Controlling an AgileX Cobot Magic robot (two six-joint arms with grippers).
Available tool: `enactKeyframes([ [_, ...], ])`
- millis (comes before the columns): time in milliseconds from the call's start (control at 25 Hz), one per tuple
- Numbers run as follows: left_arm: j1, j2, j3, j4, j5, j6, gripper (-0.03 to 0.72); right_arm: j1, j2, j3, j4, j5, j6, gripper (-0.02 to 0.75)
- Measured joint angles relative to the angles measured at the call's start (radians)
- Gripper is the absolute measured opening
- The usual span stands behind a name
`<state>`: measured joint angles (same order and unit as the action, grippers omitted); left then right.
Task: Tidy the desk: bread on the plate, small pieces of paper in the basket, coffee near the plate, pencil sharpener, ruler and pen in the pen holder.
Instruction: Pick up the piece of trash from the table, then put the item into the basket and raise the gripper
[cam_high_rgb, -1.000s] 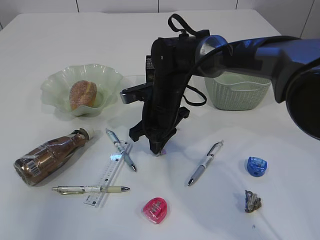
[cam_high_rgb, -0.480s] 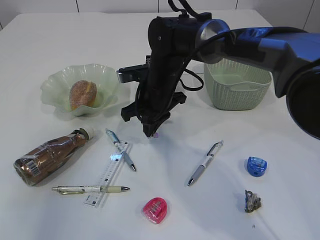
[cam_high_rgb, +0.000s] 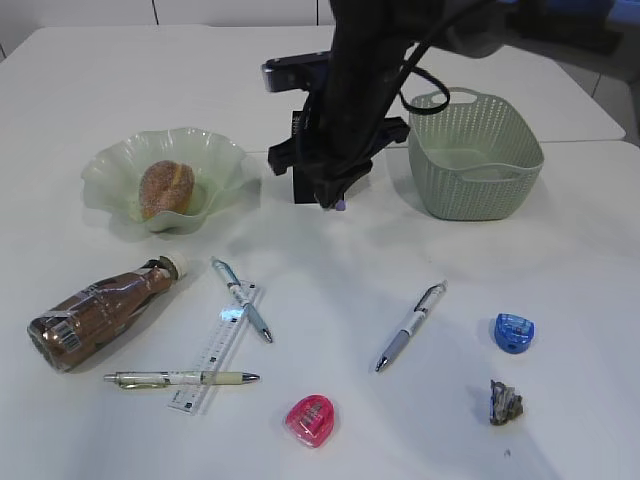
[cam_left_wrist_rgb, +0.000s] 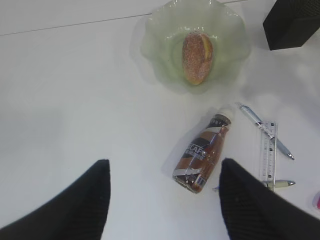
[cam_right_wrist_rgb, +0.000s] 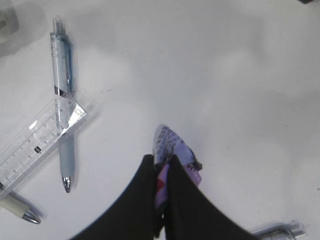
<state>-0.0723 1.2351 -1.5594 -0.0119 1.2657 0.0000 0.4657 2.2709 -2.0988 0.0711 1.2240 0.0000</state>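
A small crumpled paper scrap (cam_right_wrist_rgb: 172, 147), white with purple and red print, is pinched in the fully closed jaws of the right gripper (cam_high_rgb: 335, 200), which is held up off the desk (cam_high_rgb: 120, 70), at about 9 o'clock from the basket (cam_high_rgb: 480, 150). The left gripper (cam_left_wrist_rgb: 162, 200) is seen with jaws spread wide and nothing between them, above the coffee bottle (cam_high_rgb: 100, 310).

The bread (cam_high_rgb: 165, 188) is sat in the ruffled green plate (cam_high_rgb: 110, 165) over at 10 o'clock. The coffee bottle is lying on its side at 6 o'clock from the plate. A pen (cam_high_rgb: 240, 298) is laid across the top of the clear ruler (cam_high_rgb: 215, 352), with a second pen (cam_high_rgb: 180, 378) crossing its lower end. A third pen (cam_high_rgb: 411, 326), a pink sharpener (cam_high_rgb: 310, 420), a blue sharpener (cam_high_rgb: 513, 332) and another paper scrap (cam_high_rgb: 504, 401) are scattered from 6 round to 4 o'clock. The pen holder (cam_left_wrist_rgb: 295, 22) is mostly hidden behind the arm.
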Motion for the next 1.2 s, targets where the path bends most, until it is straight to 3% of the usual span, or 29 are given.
enactKeyframes([
  [720, 0.000, 0.000, 0.000, -0.005, 0.000, 0.000, 0.474, -0.310, -0.034, -0.146, -0.030, 0.017, 0.014, 0.023],
  [920, 0.000, 0.000, 0.000, -0.005, 0.000, 0.000, 0.474, -0.364, -0.031, -0.149, -0.043, 0.021, 0.014, 0.022],
  [1200, 0.000, 0.000, 0.000, -0.015, 0.000, 0.000, 0.474, -0.368, 0.029, -0.149, -0.044, 0.009, 0.014, 0.028],
])
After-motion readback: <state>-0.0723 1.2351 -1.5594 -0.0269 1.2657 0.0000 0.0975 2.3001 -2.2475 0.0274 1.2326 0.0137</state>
